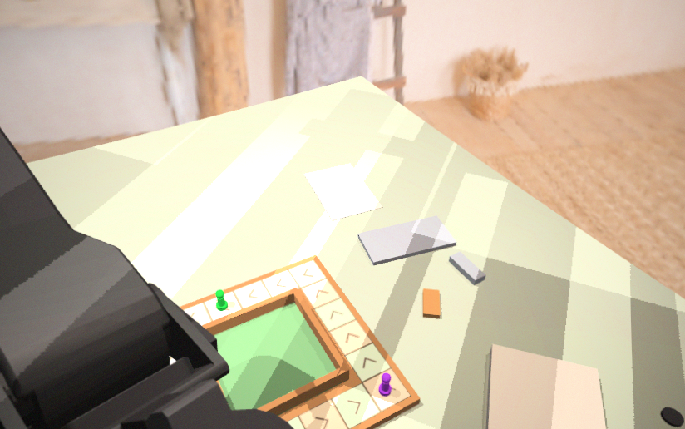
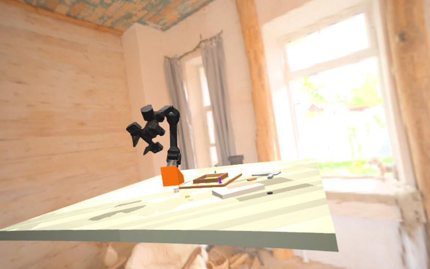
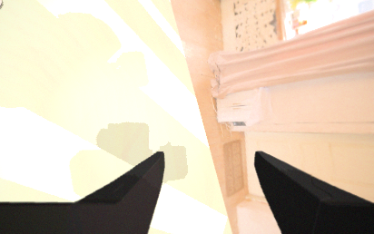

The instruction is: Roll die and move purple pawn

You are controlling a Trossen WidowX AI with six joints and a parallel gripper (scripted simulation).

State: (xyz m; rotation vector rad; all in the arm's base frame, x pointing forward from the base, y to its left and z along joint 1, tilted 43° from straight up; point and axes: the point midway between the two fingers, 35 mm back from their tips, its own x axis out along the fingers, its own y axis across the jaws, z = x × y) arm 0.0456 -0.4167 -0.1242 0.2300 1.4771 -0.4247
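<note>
My gripper [image 2: 139, 149] [image 3: 209, 158] is open and empty, high above the table to the left of the orange arm base. The die [image 2: 176, 190] is white and lies on the table in front of that base, outside the tray; its top pips are too small to read. The purple pawn [image 1: 385, 385] [image 2: 219, 180] stands upright on the board's near right corner square. The green pawn [image 1: 220, 300] [image 2: 215, 171] stands on the far side of the board. The tray [image 1: 313, 388] [image 2: 206, 181] has a green floor, partly hidden by the arm in the top view.
A pale slab [image 1: 540, 388] [image 2: 238, 190] and a black disc [image 1: 672, 416] [image 2: 269, 193] lie right of the board. An orange block [image 1: 431, 303], a grey slab [image 1: 399, 242], a small grey block [image 1: 465, 268] and white paper [image 1: 343, 191] lie beyond. A yellow piece [image 2: 187, 196] lies near the die.
</note>
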